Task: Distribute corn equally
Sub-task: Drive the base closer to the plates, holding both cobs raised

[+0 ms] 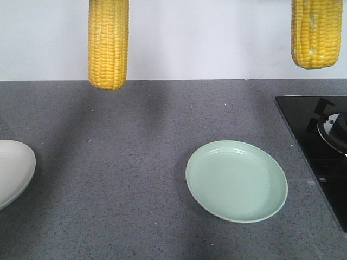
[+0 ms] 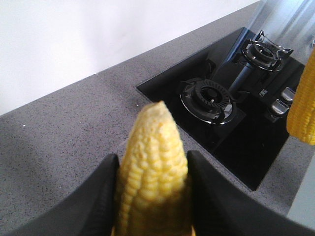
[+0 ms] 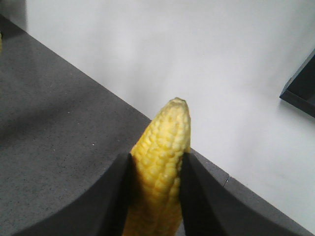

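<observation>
Two cobs of corn hang upright above the grey counter in the front view, one at the upper left (image 1: 109, 43) and one at the upper right (image 1: 316, 32); the grippers holding them are above the frame there. In the left wrist view my left gripper (image 2: 152, 164) is shut on a yellow cob (image 2: 153, 162), its pale tip pointing away between the black fingers (image 2: 101, 191). The right gripper (image 3: 156, 157) is likewise shut on a cob (image 3: 162, 152). The right arm's cob (image 2: 304, 113) also shows at the edge of the left wrist view.
A pale green plate (image 1: 206, 195) lies on the counter right of centre with nothing on it. A white plate (image 1: 13, 170) is cut off by the left edge. A black gas hob (image 1: 303, 124) is set into the counter at the right. A white wall (image 1: 217, 38) stands behind.
</observation>
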You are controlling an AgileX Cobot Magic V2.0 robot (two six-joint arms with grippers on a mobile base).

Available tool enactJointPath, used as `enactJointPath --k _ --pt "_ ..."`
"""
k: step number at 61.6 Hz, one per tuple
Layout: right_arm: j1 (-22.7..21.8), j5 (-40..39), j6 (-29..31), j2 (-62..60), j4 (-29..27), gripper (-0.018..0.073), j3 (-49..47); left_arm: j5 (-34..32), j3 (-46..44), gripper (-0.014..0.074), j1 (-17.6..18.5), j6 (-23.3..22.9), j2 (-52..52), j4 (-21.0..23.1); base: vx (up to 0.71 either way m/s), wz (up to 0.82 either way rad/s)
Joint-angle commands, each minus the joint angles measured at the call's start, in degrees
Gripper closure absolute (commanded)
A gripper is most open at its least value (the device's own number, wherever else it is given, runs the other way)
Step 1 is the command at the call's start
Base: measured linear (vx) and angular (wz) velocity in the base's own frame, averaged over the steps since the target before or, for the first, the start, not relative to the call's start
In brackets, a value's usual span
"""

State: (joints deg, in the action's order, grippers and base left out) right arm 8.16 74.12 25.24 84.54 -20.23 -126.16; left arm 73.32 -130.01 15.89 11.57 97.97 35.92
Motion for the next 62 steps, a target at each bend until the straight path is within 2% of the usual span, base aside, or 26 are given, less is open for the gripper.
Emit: enactJointPath --k 1,62 --pt "-0.3 -0.3 0.0 -1.5 -0.9 0.0564 -1.0 -1.6 -1.2 0.0603 0.3 -0.6 -2.5 2.4 0.00 0.00" --pt "-0.3 -0.3 0.0 -1.5 -0.9 0.0564 -1.0 -1.6 -1.2 0.0603 0.3 -0.6 -2.5 2.4 0.00 0.00"
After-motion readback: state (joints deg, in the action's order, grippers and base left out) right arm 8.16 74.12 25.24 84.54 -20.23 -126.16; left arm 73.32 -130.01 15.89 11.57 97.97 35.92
